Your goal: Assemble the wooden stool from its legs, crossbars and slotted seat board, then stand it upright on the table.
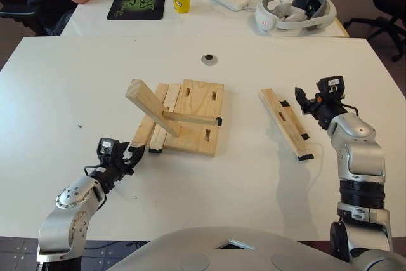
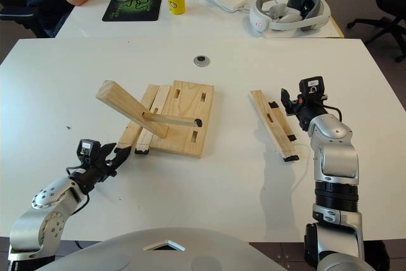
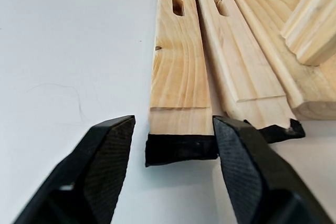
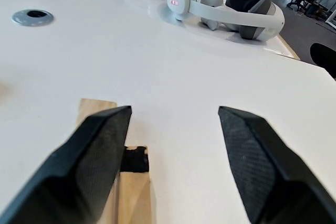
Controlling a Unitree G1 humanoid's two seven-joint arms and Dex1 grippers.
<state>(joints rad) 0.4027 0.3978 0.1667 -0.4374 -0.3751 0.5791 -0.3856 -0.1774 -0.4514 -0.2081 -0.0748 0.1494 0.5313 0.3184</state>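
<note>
Left pincer (image 1: 136, 154) gapes open at a leg's (image 3: 178, 77) black-capped end; right pincer (image 4: 173, 111) is half open by another leg (image 1: 285, 122).

Pale slotted seat board (image 1: 202, 103) lies flat mid-counter (image 1: 76, 80); two black-tipped legs (image 1: 144, 131) lie flat beside its left edge; a third leg (image 1: 151, 107) tilts over them, thin crossbar (image 1: 193, 118) plugged in; another leg (image 1: 285, 122) lies apart, right

1 seat board (image 1: 198, 105), 4 legs (image 1: 145, 126), 2 crossbars (image 1: 190, 118), 1 hdset (image 1: 279, 21), 1 mouse pad (image 1: 147, 8)
</note>
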